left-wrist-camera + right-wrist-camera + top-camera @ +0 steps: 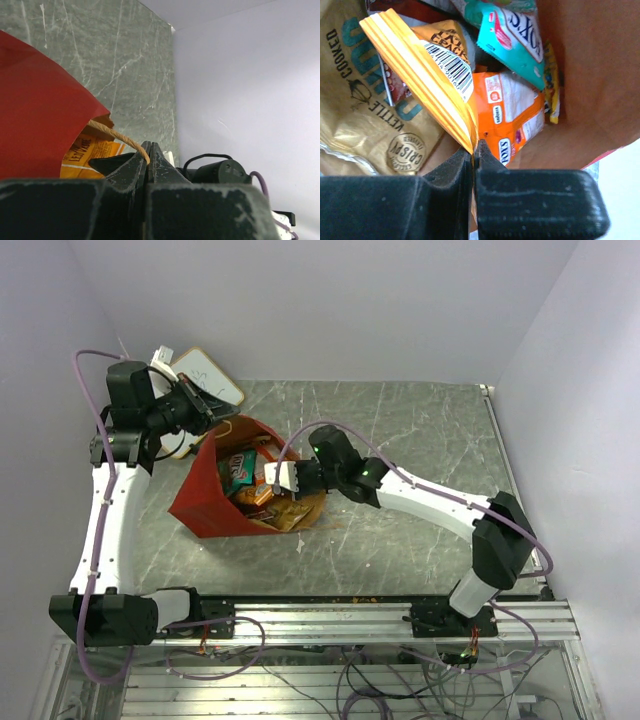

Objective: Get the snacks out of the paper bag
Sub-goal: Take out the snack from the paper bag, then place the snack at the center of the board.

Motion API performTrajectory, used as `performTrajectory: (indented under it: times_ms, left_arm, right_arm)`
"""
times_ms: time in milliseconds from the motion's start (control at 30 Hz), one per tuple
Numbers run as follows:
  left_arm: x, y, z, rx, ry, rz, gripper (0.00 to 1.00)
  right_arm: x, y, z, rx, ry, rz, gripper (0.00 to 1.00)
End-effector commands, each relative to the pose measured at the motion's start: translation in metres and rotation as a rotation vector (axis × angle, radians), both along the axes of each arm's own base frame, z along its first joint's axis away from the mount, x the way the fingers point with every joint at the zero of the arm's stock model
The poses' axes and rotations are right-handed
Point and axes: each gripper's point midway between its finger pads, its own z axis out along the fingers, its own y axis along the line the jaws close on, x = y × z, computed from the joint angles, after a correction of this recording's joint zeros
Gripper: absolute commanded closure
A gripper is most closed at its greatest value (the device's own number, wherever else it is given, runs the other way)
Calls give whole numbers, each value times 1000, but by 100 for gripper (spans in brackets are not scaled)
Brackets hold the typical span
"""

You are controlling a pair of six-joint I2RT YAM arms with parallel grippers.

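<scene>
grey marbled surface (430, 440), boxed by pale walls, carried the red paper bag (205, 495), which lay tipped over with its mouth open toward the right arm. left gripper (148, 156) was fully closed on the bag's tan loop handle (117, 136), pinching it close to the rim. judged purpose: to hold the mouth up and stop the bag sliding while the other arm worked inside.

right gripper (474, 152) sat within the mouth, jaws closed with no gap on the lower corner of a yellow-orange packet (420, 75) bearing a barcode. that packet stood up from the jaws, crimped edge foremost, directly ahead of the gripper and touching it.

other snacks lay in the bag beyond. a tan kettle-cooked crisp packet (360, 110) was left of the held one in the wrist view, an orange packet (515, 115) was just right of it, and a teal packet (515, 40) lay above that, near the brown inner wall.

judgement: the hold was on a thin edge only and could slip when the packet was drawn out.
</scene>
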Motion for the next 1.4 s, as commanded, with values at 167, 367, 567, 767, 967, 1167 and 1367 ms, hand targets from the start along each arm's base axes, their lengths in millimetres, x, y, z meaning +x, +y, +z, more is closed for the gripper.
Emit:
performTrajectory:
  times_ms: [167, 367, 567, 767, 967, 1167, 1367]
  left_arm:
    - [-1, 9, 18, 59, -47, 31, 93]
    - [1, 12, 13, 58, -20, 47, 93]
    - [5, 15, 12, 65, -17, 66, 93]
    - [6, 18, 10, 78, -13, 78, 93]
    - [5, 21, 8, 94, -7, 80, 93]
    - [3, 22, 8, 106, -7, 77, 93]
    - [1, 22, 7, 107, -4, 68, 93]
  right_arm:
    - [-11, -2, 99, 159, 27, -26, 100]
    - [-22, -13, 147, 222, 90, -78, 100]
    - [-29, -34, 198, 326, 151, -200, 100]
    - [-22, -76, 246, 400, 131, -417, 100]
    - [-3, -133, 284, 487, 15, -687, 100]
    - [23, -188, 271, 438, -117, -957, 100]
    - [83, -241, 238, 410, -112, -1054, 100]
